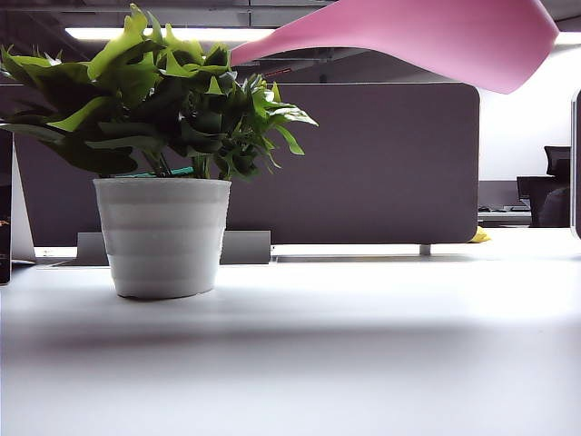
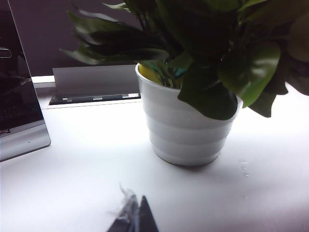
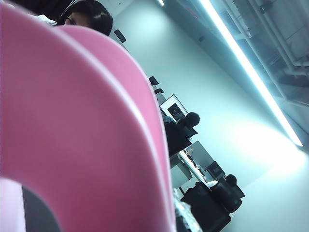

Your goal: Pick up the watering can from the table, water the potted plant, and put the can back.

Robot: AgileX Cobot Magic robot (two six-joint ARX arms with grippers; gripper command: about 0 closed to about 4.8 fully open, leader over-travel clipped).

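- One watering can (image 1: pixel 427 38): pink, raised clear of the bench, at the top of the exterior view. Its slender spout tapers toward the left and its tip ends just above the outer leaves on the plant's right side. The can's body runs out of frame at the upper right.
- One potted plant (image 1: pixel 163 232): dark and lime-green pointed leaves in a round white ribbed pot, standing upright on the left half of the bench (image 1: pixel 363 363). The left wrist view shows the same pot (image 2: pixel 186 128) close up, leaves hanging over its rim.
- One bench: pale, smooth, slightly glossy; a soft shadow band lies across it in front of the pot.
- Right end effector: only a pale frayed bit with a dark part shows at the bottom edge of the right wrist view, beside the pink can. The right wrist view is about half filled by the pink can (image 3: pixel 72 125), pressed up close to the lens, so the can appears carried by that arm; I cannot tell how the fingers stand.
- Left end effector (image 2: pixel 135 217): only a dark pointed tip with a pale frayed bit shows at the edge of the left wrist view, low over the bench, near the pot but apart from it. Whether it is apart or together I cannot tell.
- Around: one dark grey partition panel (image 1: pixel 363 163) behind the plant, one dark device with a silver edge (image 2: pixel 19 111) beside the pot, ceiling strip lights (image 3: pixel 251 72), and black office chairs (image 3: pixel 212 198) far off.
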